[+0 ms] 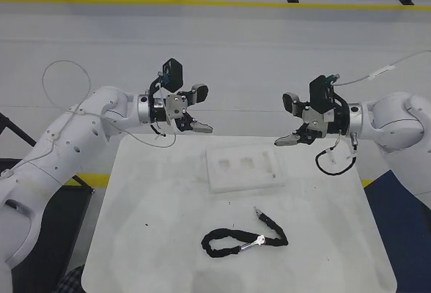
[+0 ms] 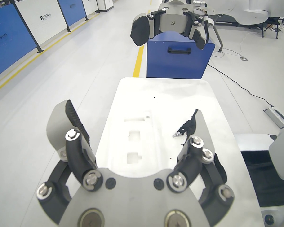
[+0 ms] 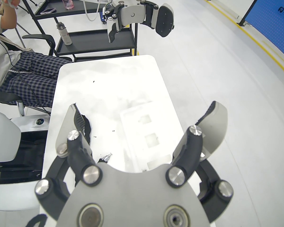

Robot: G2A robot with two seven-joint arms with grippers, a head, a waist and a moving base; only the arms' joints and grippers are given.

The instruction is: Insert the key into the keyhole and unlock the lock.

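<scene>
A black cable lock (image 1: 234, 242) lies curled in a loop on the white table (image 1: 157, 220), near its front middle. A small silver key (image 1: 253, 242) rests across the loop, and the cable's metal end (image 1: 259, 212) points toward the back. My left gripper (image 1: 202, 110) hangs open above the table's back left edge, far from the lock. My right gripper (image 1: 285, 121) hangs open above the back right edge, facing it. The left wrist view has the cable (image 2: 188, 126) partly hidden behind a fingertip (image 2: 197, 119). The right wrist view has the cable (image 3: 87, 126) beside a finger (image 3: 73, 116).
A white foam tray (image 1: 223, 179) with several recesses sits at the back middle of the table, between the grippers and the lock. A blue cabinet (image 2: 177, 67) stands off the table's right side, a black shelf cart (image 3: 94, 41) off its left.
</scene>
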